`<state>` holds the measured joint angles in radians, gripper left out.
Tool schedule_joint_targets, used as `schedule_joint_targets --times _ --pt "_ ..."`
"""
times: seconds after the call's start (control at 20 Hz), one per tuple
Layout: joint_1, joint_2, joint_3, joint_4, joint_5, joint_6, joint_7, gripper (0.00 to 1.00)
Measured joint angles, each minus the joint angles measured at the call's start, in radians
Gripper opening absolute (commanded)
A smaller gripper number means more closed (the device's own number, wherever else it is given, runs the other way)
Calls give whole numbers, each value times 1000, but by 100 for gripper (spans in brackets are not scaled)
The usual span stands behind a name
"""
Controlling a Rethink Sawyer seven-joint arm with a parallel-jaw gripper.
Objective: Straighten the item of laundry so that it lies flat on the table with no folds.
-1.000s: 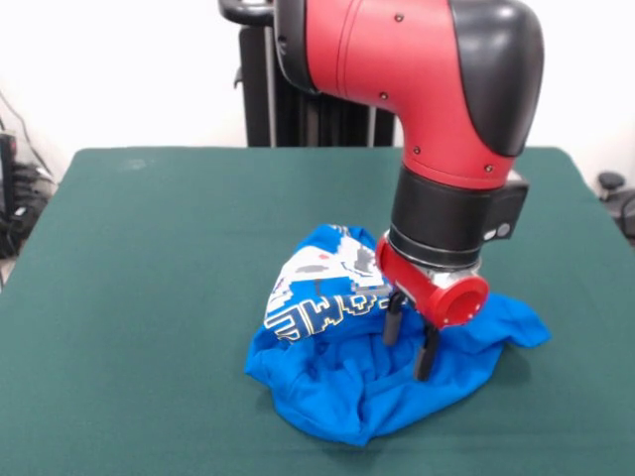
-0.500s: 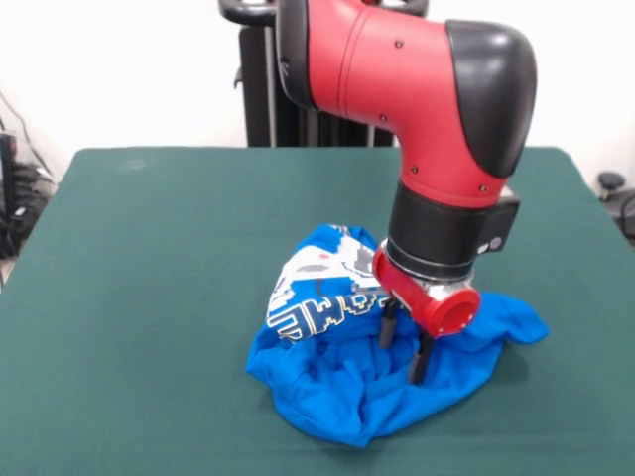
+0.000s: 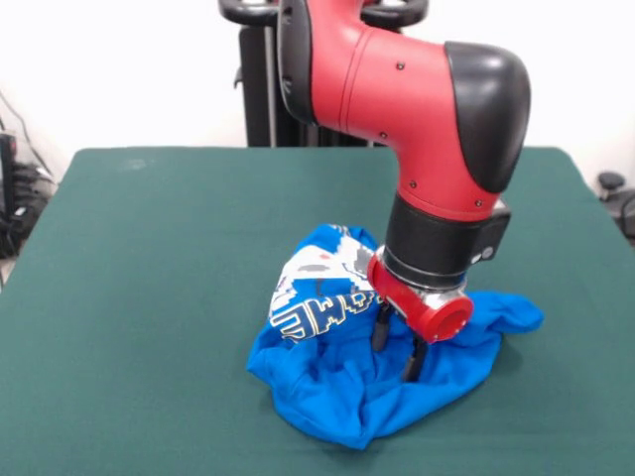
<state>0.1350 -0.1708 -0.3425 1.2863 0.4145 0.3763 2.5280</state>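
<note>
The item of laundry (image 3: pixel 327 392), a bright blue T-shirt with white pixel print and lettering, lies crumpled in a heap on the dark green table (image 3: pixel 149 258), right of centre towards the near edge. Its printed part is humped up at the left, and a sleeve trails off to the right. My gripper (image 3: pixel 398 348) comes down from the red and black arm onto the middle of the heap. Its two dark fingers (image 3: pixel 381 333) stand apart, open, with their tips sunk into the blue folds. The wrist hides the cloth just behind it.
Green table top stretches wide to the left of and behind the shirt. The heap lies close to the table's near edge. Dark equipment stands beyond the table's left edge (image 3: pixel 15 198) and right edge (image 3: pixel 617 193).
The arm has shifted a little to the left and lower into the heap. The shirt's right sleeve has been drawn slightly leftwards with it. The finger spacing looks unchanged.
</note>
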Motion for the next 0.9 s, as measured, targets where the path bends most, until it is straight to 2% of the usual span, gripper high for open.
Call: schedule_joint_targets --times 0.8,0.85,0.9 --pt "-1 1 1 -4 -11 0 0 100" --pt "-1 3 1 -10 -10 0 0 0" --pt "-1 4 1 -12 -10 0 0 0"
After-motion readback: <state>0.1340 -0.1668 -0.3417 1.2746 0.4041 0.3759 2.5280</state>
